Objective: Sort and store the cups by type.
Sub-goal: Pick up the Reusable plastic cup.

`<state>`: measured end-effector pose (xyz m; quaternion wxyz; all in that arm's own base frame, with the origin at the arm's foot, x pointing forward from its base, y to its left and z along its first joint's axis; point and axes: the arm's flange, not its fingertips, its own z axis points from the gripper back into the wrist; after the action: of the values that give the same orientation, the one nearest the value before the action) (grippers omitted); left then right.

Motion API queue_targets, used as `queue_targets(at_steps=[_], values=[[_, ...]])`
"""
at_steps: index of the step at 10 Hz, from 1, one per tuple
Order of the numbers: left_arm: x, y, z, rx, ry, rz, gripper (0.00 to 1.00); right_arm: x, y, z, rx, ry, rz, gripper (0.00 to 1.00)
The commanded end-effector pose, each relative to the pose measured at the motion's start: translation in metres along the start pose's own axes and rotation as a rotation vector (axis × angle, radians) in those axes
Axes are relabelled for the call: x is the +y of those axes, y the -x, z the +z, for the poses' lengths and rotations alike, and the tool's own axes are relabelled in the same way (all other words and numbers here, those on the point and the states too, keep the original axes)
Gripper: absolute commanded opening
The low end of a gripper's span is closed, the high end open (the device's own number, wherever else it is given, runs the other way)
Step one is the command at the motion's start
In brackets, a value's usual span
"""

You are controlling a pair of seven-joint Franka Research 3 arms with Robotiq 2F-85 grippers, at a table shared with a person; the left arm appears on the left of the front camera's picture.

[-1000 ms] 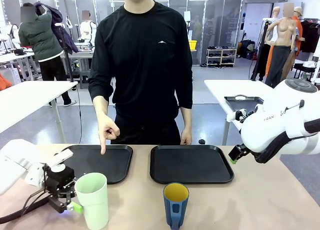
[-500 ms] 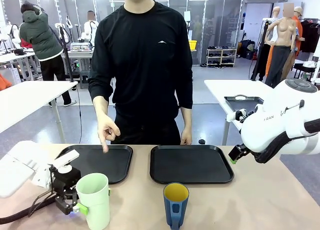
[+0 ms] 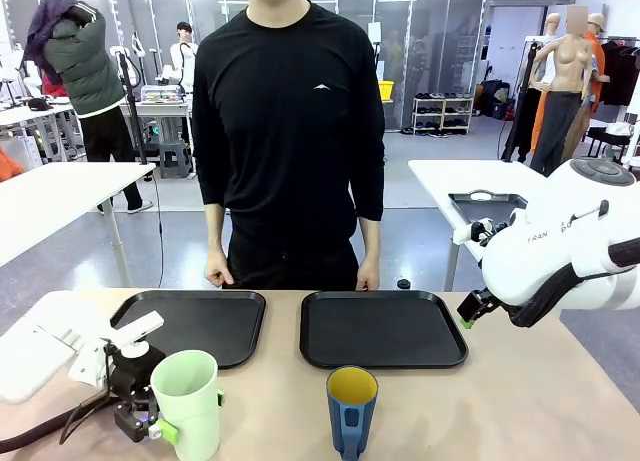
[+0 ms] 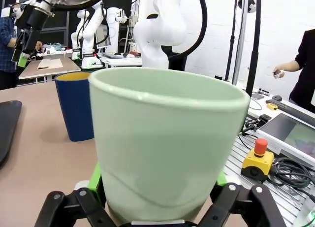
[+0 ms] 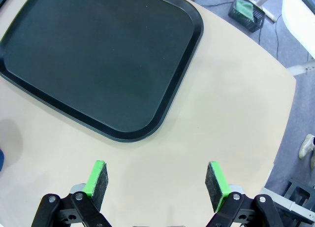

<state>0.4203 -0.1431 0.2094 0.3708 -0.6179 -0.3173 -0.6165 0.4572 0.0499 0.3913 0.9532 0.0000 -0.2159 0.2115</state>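
Left fingers (image 4: 95, 180): clamped on the mint-green tumbler (image 4: 162, 143), one green pad on each side of its lower wall. The tumbler is upright between them, open mouth up. In the front view the same fingers (image 3: 165, 431) grip the tumbler (image 3: 188, 406) low on the side turned away from the mug. Its base runs off the bottom of the picture, so I cannot tell whether it is on the surface (image 3: 520, 411) or lifted.

Dark blue mug (image 4: 74, 106): upright on the surface, beyond the held tumbler and apart from it, outside the left fingers' grip. Front view shows the mug (image 3: 350, 411) with its yellow inside and its handle facing the camera (nothing is touching it).

Right fingers (image 5: 98, 180): spread wide with nothing between the pads, pointing down at bare surface. The right tray (image 5: 98, 59) lies just ahead of the fingertips, with its rounded corner nearest them. From the front, these fingers (image 3: 466, 321) hang just outside that tray's (image 3: 383, 328) outer edge, well apart from both cups.

Left tray (image 3: 200, 326): just beyond the left fingers and the tumbler.

Person at the far edge, one hand (image 3: 218, 274) down behind the left tray and the other hand (image 3: 370, 276) down behind the right tray.
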Motion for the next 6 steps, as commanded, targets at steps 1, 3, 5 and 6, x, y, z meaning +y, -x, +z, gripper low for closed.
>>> queue_targets(at_steps=[1,3,5,6], values=[[-0.0107,0.0281,0.0023,-0.009,0.032,-0.061,0.82,-0.0011,-0.0004,0.0002,-0.003,-0.005,-0.008,1.0],[-0.009,0.0289,0.0008,-0.002,0.038,-0.05,0.64,-0.0011,-0.0004,0.0002,-0.003,-0.005,-0.008,1.0],[-0.0073,0.0267,0.0016,-0.001,0.027,-0.044,0.45,-0.0011,-0.0004,0.0002,-0.003,-0.005,-0.008,1.0],[-0.0097,0.0225,0.0038,0.014,0.01,-0.055,0.32,-0.0011,-0.0004,0.0002,-0.003,-0.005,-0.008,1.0]])
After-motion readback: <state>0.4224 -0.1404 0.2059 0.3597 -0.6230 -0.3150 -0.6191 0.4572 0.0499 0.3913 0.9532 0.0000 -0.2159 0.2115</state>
